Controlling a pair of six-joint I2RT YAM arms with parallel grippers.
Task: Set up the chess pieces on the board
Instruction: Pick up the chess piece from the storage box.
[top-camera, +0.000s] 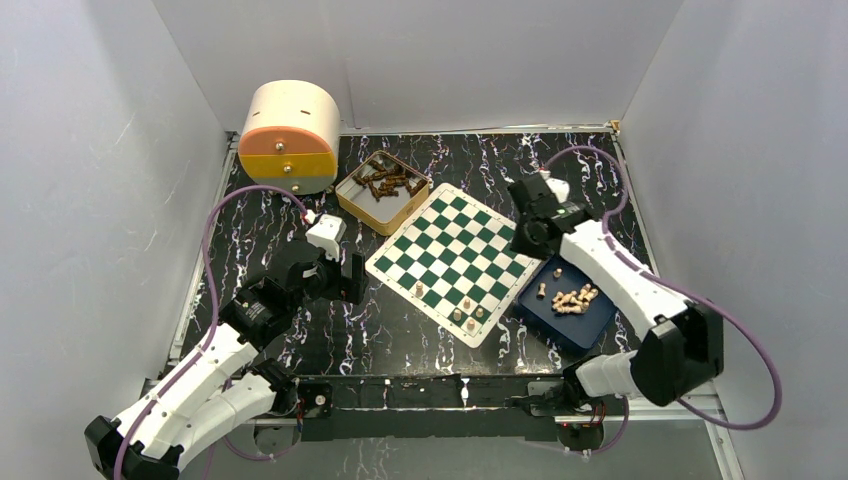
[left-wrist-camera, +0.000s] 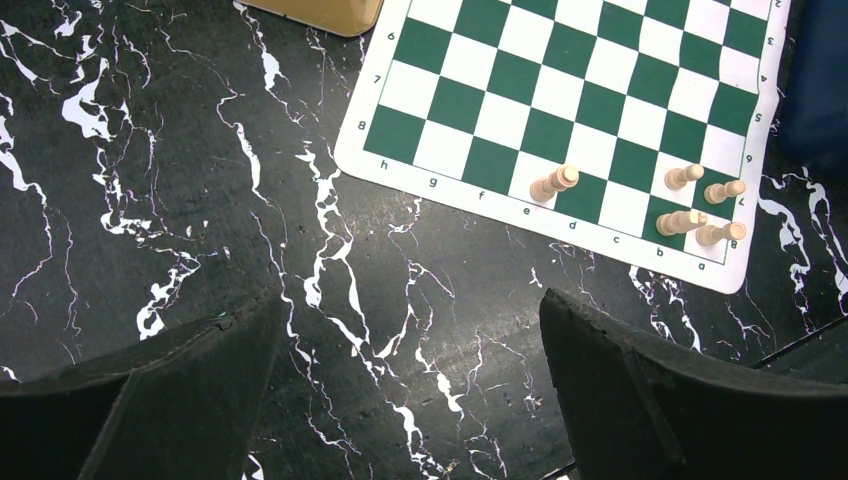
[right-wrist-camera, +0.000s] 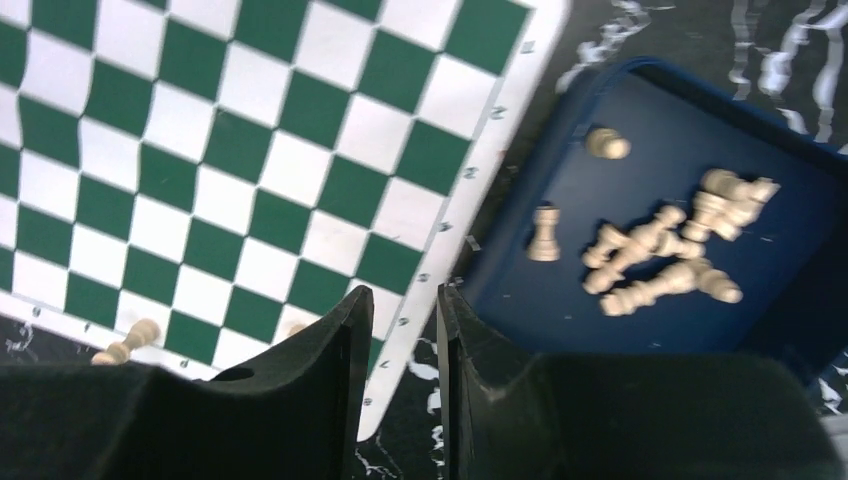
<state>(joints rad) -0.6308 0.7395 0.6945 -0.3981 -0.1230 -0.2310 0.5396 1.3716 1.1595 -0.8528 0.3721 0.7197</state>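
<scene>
The green and white board (top-camera: 455, 255) lies at the table's middle. Several tan chess pieces (top-camera: 468, 318) stand near its front corner, and one (top-camera: 418, 290) stands apart to the left. The left wrist view shows them upright on the board (left-wrist-camera: 560, 90): a single one (left-wrist-camera: 554, 183) and a cluster (left-wrist-camera: 700, 205). More pieces (right-wrist-camera: 660, 250) lie heaped in the dark blue tray (right-wrist-camera: 560, 200), with one (right-wrist-camera: 545, 235) upright. My right gripper (right-wrist-camera: 404, 295) hovers over the board's edge beside the tray, jaws narrowly open and empty. My left gripper (left-wrist-camera: 410, 310) is wide open over bare table.
A tan tin (top-camera: 382, 190) holding dark brown pieces sits behind the board's left corner. A round cream and orange container (top-camera: 290, 135) stands at the back left. The blue tray (top-camera: 565, 322) lies just beside the board's right edge. White walls enclose the table.
</scene>
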